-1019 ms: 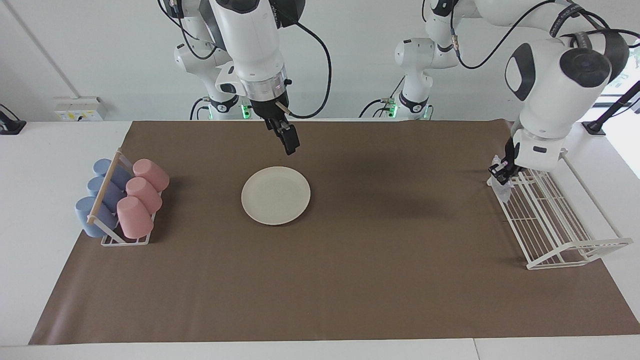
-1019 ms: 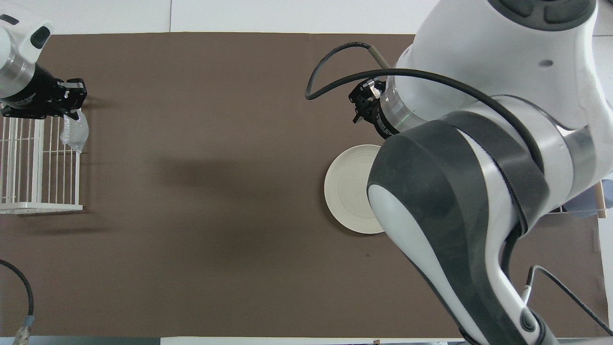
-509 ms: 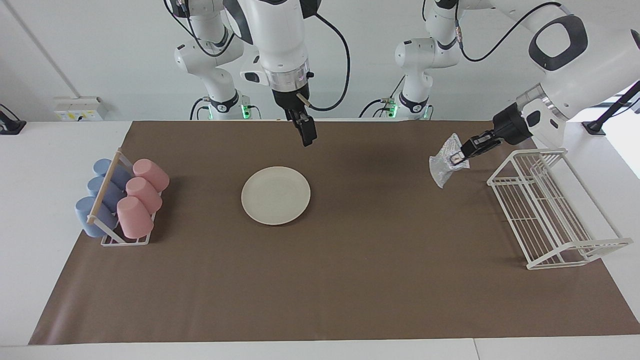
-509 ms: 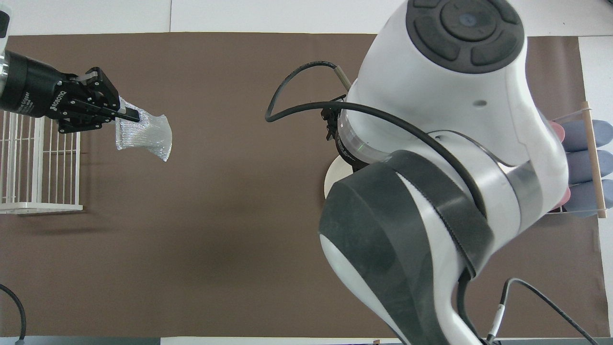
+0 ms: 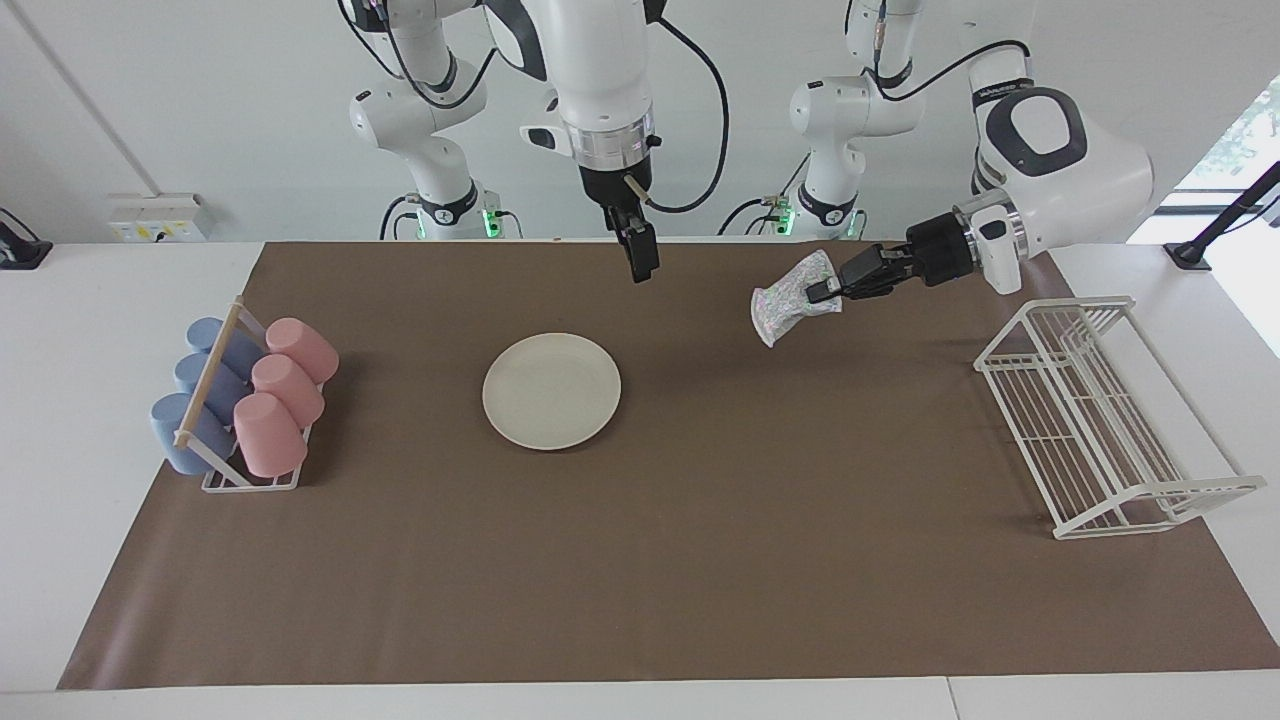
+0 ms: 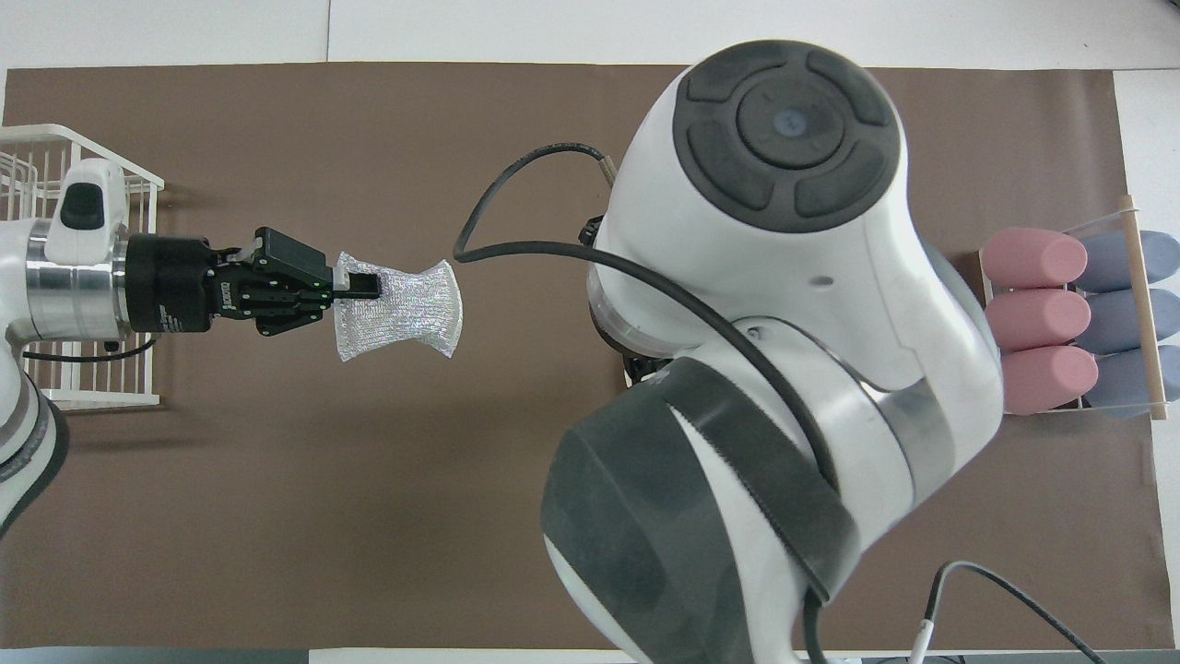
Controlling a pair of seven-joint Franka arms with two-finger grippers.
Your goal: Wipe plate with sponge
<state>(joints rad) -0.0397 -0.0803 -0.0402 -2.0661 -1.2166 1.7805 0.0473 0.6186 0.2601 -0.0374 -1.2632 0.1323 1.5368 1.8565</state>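
Note:
The cream-white plate (image 5: pixel 551 390) lies flat on the brown mat (image 5: pixel 700 560); in the overhead view the right arm's bulk covers it. The silvery, wrinkly sponge (image 5: pixel 788 298) (image 6: pixel 398 316) hangs in the air over bare mat, between the plate and the wire rack. My left gripper (image 5: pixel 822 291) (image 6: pixel 364 288) is shut on one edge of the sponge, its arm reaching out level. My right gripper (image 5: pixel 640 262) hangs high over the mat close to the plate, pointing down with nothing in it, well clear of the plate.
A white wire rack (image 5: pixel 1100 430) (image 6: pixel 55 277) stands at the left arm's end of the mat. A holder with pink and blue cups (image 5: pixel 245 405) (image 6: pixel 1069 323) lies at the right arm's end.
My left gripper lifted the sponge off the wire rack and carried it toward the plate. My right gripper drifted toward the left arm's end.

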